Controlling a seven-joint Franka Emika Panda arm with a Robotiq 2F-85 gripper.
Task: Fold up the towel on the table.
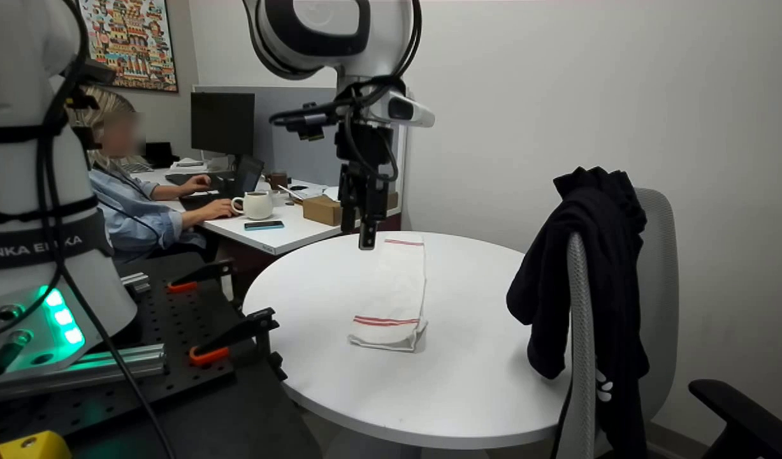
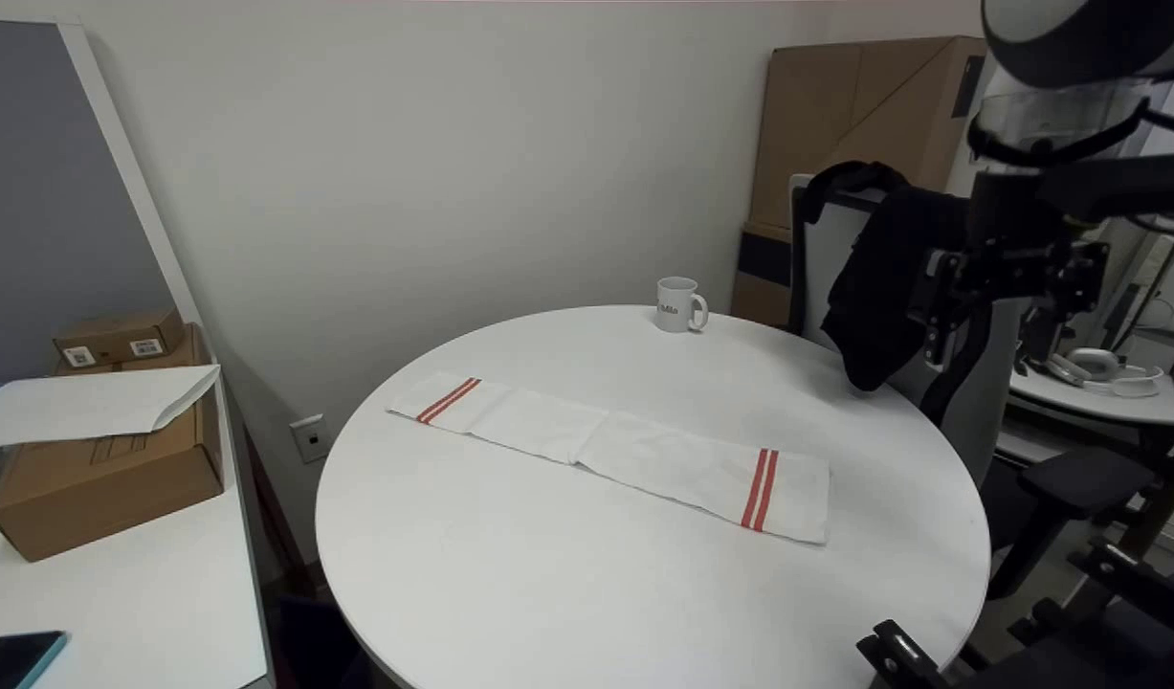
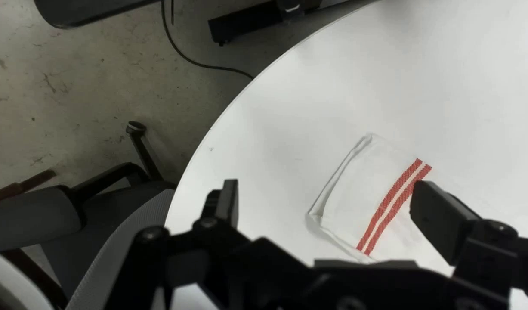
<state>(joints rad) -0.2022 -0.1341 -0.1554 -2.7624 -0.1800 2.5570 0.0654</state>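
While the pincer (image 3: 326, 196) hangs above the counter (image 2: 587, 574) with its fingers (image 3: 228, 201) spread wide, the towel (image 2: 615, 445) lies on the counter as a long strip, clear of the pincer. Double red stripes (image 2: 767, 488) cross the towel near both ends. In an exterior view, a mug (image 2: 675, 306) stands upright near the counter's far edge.

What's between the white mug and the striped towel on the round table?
Only bare white table lies between the mug and the towel, as an exterior view shows.
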